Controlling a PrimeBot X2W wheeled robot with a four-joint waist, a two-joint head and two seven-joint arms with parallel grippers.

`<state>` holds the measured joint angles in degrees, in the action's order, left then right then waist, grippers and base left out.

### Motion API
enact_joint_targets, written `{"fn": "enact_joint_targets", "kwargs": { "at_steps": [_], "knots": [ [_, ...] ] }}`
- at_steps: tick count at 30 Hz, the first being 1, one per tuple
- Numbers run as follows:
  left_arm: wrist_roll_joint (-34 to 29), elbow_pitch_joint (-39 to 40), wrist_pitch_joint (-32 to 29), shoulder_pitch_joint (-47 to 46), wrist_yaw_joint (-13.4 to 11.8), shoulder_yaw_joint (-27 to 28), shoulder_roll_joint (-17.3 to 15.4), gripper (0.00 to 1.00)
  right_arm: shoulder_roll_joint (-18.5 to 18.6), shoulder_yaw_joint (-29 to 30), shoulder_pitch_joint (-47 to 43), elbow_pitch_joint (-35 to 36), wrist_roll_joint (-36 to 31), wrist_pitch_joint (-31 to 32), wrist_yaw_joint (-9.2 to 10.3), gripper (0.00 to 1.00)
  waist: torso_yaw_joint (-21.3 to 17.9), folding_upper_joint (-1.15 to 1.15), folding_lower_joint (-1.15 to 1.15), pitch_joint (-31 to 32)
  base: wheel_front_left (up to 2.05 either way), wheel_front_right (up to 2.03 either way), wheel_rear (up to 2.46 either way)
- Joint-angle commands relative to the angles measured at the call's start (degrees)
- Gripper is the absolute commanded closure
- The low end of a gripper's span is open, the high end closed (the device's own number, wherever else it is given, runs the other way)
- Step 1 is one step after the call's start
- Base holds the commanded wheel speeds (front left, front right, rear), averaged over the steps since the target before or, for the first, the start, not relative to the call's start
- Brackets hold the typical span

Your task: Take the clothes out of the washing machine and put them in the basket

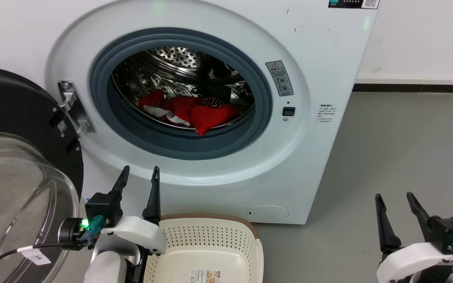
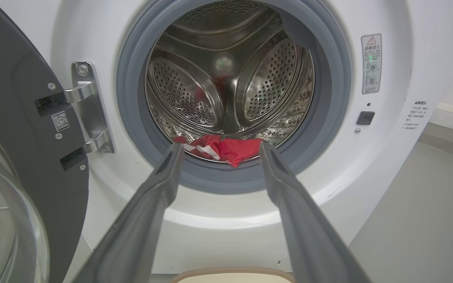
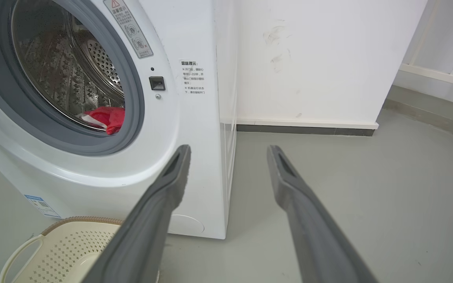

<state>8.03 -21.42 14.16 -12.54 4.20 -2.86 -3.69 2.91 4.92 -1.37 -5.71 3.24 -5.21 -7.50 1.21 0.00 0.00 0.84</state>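
Washing machine point(image 1: 328, 157), door point(image 1: 14, 118) open; clothes in the drum, basket bare.
Clothes point(image 1: 195, 112): red heap at the drum's front lip, one corner lapping the grey rubber ring point(image 1: 179, 145); piece count unclear. Basket point(image 1: 210, 217): on the floor below the opening. Left gripper point(image 1: 140, 168), right gripper point(image 1: 393, 194): fingers apart, empty, outside the drum. Risk: a shallow pinch slips, and the garment snags on the ring or falls beside the basket.
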Motion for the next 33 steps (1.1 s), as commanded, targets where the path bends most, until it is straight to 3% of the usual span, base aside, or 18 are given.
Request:
{"fn": "enact_joint_targets", "kwargs": {
  "at_steps": [1, 9, 25, 33],
  "knots": [
    [-1.0, 0.0, 0.4, 0.2, -0.2, 0.1, 0.0, 0.00, 0.0, 0.0, 0.6, 0.0, -1.0, -0.5, 0.02, 0.00, 0.0, 0.00, 0.00, 0.0, 0.00, 0.00, 0.00],
    [-3.2, -0.7, 1.2, -0.8, 0.0, 0.2, 0.1, 0.00, -0.1, 0.1, 1.1, -0.4, -3.9, -1.0, 0.02, 0.00, 0.3, 0.00, 0.00, -0.3, 0.00, 0.00, 0.00],
    [-2.6, -0.8, 1.1, -1.6, 0.2, 0.3, 0.3, 0.00, -0.1, 0.3, 1.5, -1.1, -2.9, -1.3, 0.02, 0.00, 0.4, 0.00, 0.00, -0.7, 0.00, 0.00, 0.00],
    [-3.2, -2.8, 1.1, -6.2, 0.1, -0.1, 0.4, 0.00, -0.1, -1.1, 2.3, -0.6, -2.3, -1.1, 0.02, 0.00, -1.1, 0.00, 0.00, -2.2, 0.00, 0.00, 0.00]
  ]
}}
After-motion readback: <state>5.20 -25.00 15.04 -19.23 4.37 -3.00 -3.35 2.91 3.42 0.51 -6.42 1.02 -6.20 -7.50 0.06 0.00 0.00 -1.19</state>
